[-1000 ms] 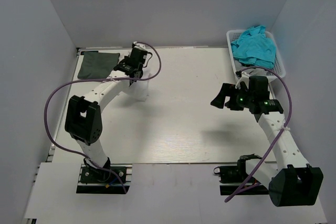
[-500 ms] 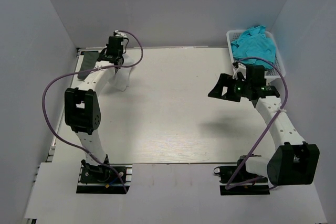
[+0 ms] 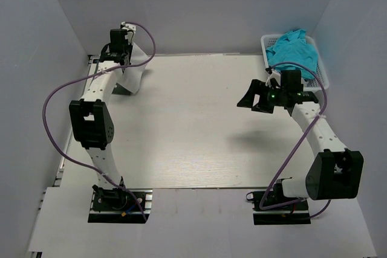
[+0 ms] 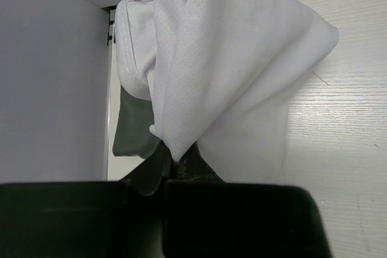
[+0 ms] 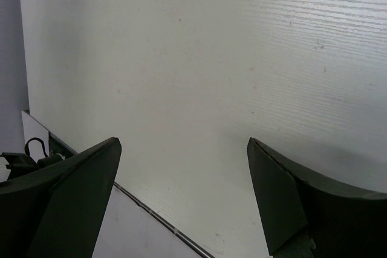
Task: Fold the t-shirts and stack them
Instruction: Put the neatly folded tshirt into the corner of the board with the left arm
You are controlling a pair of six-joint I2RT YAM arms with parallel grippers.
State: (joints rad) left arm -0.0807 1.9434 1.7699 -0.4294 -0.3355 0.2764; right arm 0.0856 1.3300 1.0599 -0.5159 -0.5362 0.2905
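Note:
My left gripper (image 3: pixel 123 60) is at the table's far left corner, shut on a pinch of the white t-shirt (image 3: pixel 135 72), which hangs down from it in folds. In the left wrist view the white t-shirt (image 4: pixel 224 70) fills the middle above the closed gripper (image 4: pixel 175 161). The dark grey-green t-shirt (image 4: pixel 134 134) lies flat on the table under it, mostly covered. My right gripper (image 3: pixel 251 98) is open and empty above bare table, left of the basket; its wrist view shows the gripper (image 5: pixel 181 143) with only tabletop between the jaws. Teal t-shirts (image 3: pixel 292 54) are heaped in the basket.
The white lattice basket (image 3: pixel 321 78) stands at the far right corner by the right wall. Grey walls close in the table on the left, back and right. The table's near edge (image 5: pixel 151 209) shows under my right gripper.
My left arm has swung from mid-left to the far left corner, carrying the white t-shirt over the dark one. My right gripper has moved slightly farther back.

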